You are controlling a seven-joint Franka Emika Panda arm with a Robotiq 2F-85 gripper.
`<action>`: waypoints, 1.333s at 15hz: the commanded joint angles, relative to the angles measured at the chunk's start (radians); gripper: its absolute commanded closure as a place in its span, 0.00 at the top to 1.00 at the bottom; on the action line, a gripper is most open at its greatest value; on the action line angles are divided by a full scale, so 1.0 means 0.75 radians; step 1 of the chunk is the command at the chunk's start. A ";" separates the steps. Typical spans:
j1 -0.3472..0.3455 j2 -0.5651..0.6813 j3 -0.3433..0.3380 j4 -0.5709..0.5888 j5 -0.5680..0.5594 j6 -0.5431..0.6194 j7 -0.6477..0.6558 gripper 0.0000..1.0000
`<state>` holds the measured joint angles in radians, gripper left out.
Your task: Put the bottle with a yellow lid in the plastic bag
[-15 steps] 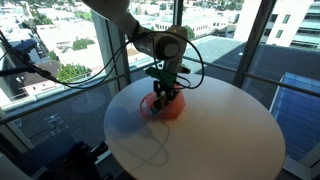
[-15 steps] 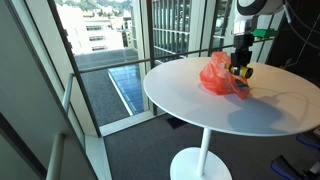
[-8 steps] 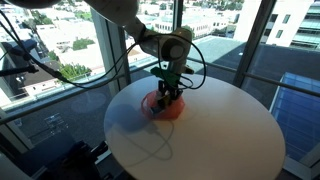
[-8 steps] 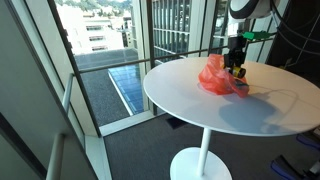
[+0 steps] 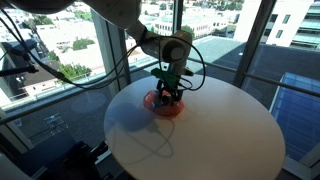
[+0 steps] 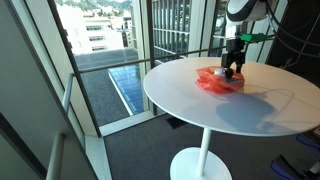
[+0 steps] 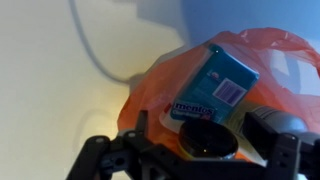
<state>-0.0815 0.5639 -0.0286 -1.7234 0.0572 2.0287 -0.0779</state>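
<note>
Status: a flat teal-blue pack with a Mentos label (image 7: 215, 85) lies in the crumpled translucent orange-red plastic bag (image 7: 150, 95). In the wrist view the bag film wraps up over its lower-left edge, so I read it as sitting inside the bag's mouth rather than on top. Not certain, since its upper face is bare. The yellow lid isn't visible in any view; a dark round patch at the pack's near end could be the lid in shadow, can't tell. The fingers (image 7: 283, 150) are spread wide, one on each side, with nothing clamped and no contact with the bottle that I can see. In both exterior views the bag (image 5: 163, 103) sits low on the round white desk (image 6: 250, 112), well in from the rim, with the black-and-white robot arm (image 5: 140, 35) coming down right over it. Whether the fingers touch the film there is too small to say. The shadow of the arm's cable (image 7: 88, 45) loops across the desk beside the bag, apart from it. Judgement: placement looks essentially done, and the bottle is free of the fingers. What's left is to lift straight up clear of the bag. Risk: the film is light and loose and could snag on a finger and drag the bottle back out, so retreat slowly.
</note>
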 commanded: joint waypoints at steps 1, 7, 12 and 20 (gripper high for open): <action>-0.009 -0.014 0.004 0.032 0.009 -0.070 0.000 1.00; -0.014 -0.114 0.005 -0.021 -0.013 -0.162 -0.076 1.00; -0.009 -0.154 -0.024 0.011 -0.092 -0.188 -0.099 1.00; -0.015 -0.132 -0.051 0.090 -0.223 -0.112 -0.137 1.00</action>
<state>-0.0833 0.4502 -0.0664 -1.6965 -0.0827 1.9325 -0.1513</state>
